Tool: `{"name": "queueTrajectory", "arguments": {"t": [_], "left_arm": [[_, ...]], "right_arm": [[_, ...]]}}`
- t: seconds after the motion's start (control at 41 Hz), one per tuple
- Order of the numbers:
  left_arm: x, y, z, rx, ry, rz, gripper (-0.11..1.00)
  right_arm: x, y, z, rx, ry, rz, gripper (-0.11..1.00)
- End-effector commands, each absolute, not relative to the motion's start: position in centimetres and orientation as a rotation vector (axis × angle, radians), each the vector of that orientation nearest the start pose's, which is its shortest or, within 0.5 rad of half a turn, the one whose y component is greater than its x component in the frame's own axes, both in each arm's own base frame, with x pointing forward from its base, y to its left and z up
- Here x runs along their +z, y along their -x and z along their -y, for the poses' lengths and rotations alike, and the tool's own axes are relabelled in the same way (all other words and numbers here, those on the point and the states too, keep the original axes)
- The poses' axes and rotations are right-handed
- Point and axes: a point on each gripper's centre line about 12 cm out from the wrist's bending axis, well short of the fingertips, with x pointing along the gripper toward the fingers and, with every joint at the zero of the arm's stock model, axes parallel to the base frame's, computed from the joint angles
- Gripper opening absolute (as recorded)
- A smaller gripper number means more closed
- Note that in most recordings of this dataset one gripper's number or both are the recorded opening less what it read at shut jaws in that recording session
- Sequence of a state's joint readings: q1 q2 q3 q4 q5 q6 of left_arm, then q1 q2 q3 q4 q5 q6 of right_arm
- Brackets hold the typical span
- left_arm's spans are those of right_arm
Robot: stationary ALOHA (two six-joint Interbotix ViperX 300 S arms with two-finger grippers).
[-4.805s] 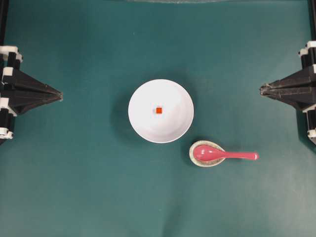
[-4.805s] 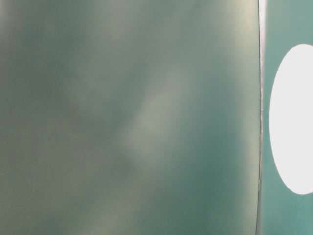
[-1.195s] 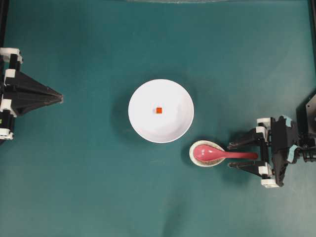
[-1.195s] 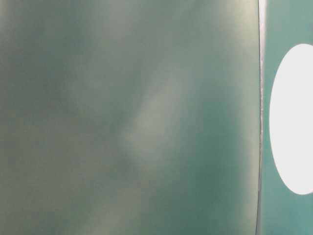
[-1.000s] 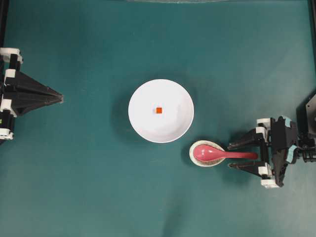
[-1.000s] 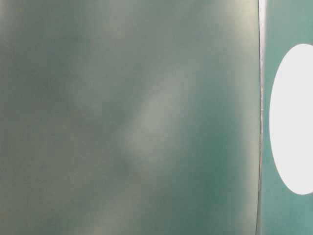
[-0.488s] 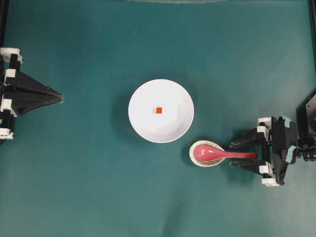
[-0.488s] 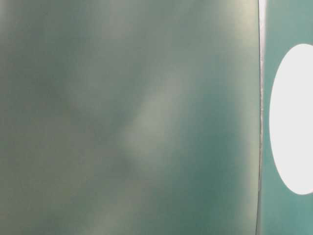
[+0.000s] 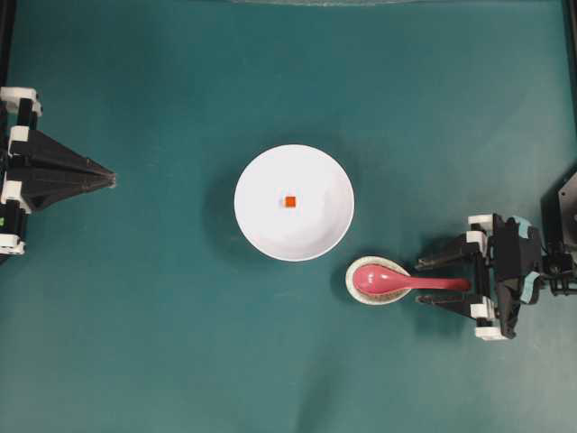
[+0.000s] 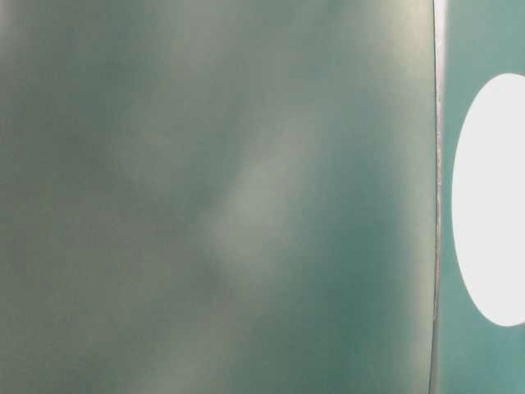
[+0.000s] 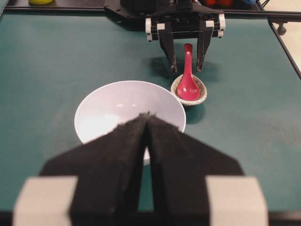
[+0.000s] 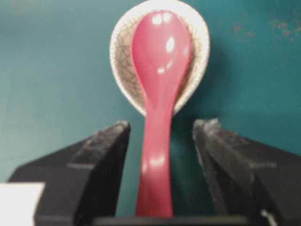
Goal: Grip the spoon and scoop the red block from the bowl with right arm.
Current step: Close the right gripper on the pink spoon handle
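Observation:
The pink-red spoon (image 9: 406, 282) lies with its bowl in a speckled rest (image 9: 352, 281) and its handle pointing right. My right gripper (image 9: 421, 282) is open, one finger on each side of the handle and clear of it. The right wrist view shows the spoon (image 12: 157, 94) running between the black fingers (image 12: 101, 150), with gaps on both sides of the handle. The white bowl (image 9: 306, 234) sits mid-table with the red block (image 9: 289, 201) in its middle. At the left edge, my left gripper (image 9: 110, 178) is shut and empty, pointing at the bowl (image 11: 113, 103).
The rest (image 12: 115, 56) stands just right of the bowl's near rim, with a small gap between them. Teal mat covers the table. The table-level view is a blurred teal with a white oval (image 10: 492, 201) at its right edge.
The right arm has come in from the right edge so its open fingers straddle the spoon handle. Over the last second it has shifted only slightly. The left arm, bowl and block are unmoved.

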State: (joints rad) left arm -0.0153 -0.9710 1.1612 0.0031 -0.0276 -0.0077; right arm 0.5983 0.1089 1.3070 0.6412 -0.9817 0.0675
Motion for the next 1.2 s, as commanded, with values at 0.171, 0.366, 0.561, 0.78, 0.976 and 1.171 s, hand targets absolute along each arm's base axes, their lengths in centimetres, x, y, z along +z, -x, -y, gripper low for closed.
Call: {"name": "queueTrajectory", "arguments": {"t": [0.171, 0.366, 0.561, 0.78, 0.976, 1.171], "left_arm": [[27.97, -20.04, 0.28, -0.014, 0.004, -0.141, 0.02], [27.92, -20.03, 0.28, -0.013, 0.005, -0.146, 0.02], [27.92, -20.03, 0.28, -0.013, 0.010, -0.146, 0.02], [27.92, -20.03, 0.28, -0.013, 0.010, -0.146, 0.02], [27.92, -20.03, 0.25, -0.012, 0.010, -0.146, 0.02], [27.92, -20.03, 0.25, -0.012, 0.010, -0.146, 0.02]], "right_arm": [[7.41, -22.28, -8.18, -0.020, -0.171, -0.435, 0.59], [7.41, -22.27, -8.28, -0.012, -0.164, -0.435, 0.49], [7.44, -22.25, -8.39, -0.002, -0.149, -0.433, 0.39], [7.64, -22.27, -8.30, -0.002, -0.142, -0.413, 0.38], [7.64, -22.26, -8.34, 0.000, -0.141, -0.413, 0.38], [7.66, -22.28, -8.30, -0.002, -0.142, -0.411, 0.38]]}}
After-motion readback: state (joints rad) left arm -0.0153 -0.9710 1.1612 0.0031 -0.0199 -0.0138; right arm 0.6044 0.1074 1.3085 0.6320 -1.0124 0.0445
